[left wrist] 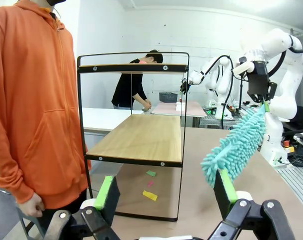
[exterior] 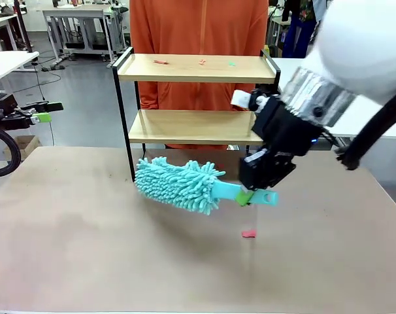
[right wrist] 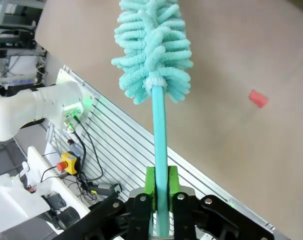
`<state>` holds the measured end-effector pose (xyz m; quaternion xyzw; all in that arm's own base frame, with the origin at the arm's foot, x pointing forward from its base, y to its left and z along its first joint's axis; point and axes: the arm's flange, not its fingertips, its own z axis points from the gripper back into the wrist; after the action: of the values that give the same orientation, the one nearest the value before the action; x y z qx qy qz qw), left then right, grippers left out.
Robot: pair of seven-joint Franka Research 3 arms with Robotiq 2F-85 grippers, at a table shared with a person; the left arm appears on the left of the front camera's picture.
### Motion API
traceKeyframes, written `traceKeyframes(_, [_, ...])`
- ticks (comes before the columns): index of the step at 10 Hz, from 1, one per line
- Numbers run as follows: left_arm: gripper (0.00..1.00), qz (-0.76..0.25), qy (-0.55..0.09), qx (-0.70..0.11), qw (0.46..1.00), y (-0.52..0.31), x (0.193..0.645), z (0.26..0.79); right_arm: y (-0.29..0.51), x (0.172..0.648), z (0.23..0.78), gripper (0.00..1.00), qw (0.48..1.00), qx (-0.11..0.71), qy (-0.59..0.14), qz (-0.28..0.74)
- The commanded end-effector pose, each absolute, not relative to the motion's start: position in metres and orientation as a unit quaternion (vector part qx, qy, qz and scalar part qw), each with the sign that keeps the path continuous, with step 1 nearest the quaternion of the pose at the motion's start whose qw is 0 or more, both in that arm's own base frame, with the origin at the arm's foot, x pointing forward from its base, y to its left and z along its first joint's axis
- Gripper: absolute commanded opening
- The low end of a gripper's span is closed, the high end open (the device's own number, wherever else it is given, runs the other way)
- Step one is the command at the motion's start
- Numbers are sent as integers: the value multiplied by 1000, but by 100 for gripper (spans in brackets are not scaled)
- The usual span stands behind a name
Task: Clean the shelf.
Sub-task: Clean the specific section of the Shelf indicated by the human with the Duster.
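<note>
Right gripper fingers pinch duster handle, frame middle, to sweep scraps off shelf. Left gripper fingers spread, empty.

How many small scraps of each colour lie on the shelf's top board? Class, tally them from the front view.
Red scraps: 2
Green scraps: 1
Total on the shelf: 3
</note>
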<state>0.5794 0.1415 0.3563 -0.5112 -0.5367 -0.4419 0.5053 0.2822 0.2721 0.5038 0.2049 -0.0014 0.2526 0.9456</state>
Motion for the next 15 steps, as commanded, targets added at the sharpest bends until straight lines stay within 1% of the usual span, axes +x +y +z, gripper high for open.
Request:
traceKeyframes(1, [100,-446,-536,-507,507,141,576,359,331,294,502,13,960,171,-17,223])
traceKeyframes(5, [100,-446,-536,-507,507,141,576,359,407,295,485,13,986,113,-48,116])
traceKeyframes(7, [100,-446,-536,-507,507,141,576,359,434,298,478,13,988,101,-61,96])
traceKeyframes(8, [100,-446,-536,-507,507,141,576,359,444,299,476,13,988,96,-92,84])
traceKeyframes(10, [100,-446,-536,-507,507,141,576,359,464,308,467,13,984,98,-129,80])
traceKeyframes(12, [100,-446,-536,-507,507,141,576,359,483,332,444,13,987,90,-122,58])
traceKeyframes(13, [100,-446,-536,-507,507,141,576,359,488,338,436,13,985,85,-144,43])
traceKeyframes(14, [100,-446,-536,-507,507,141,576,359,493,345,425,13,976,90,-195,35])
traceKeyframes(15, [100,-446,-536,-507,507,141,576,359,492,338,425,13,975,97,-195,33])
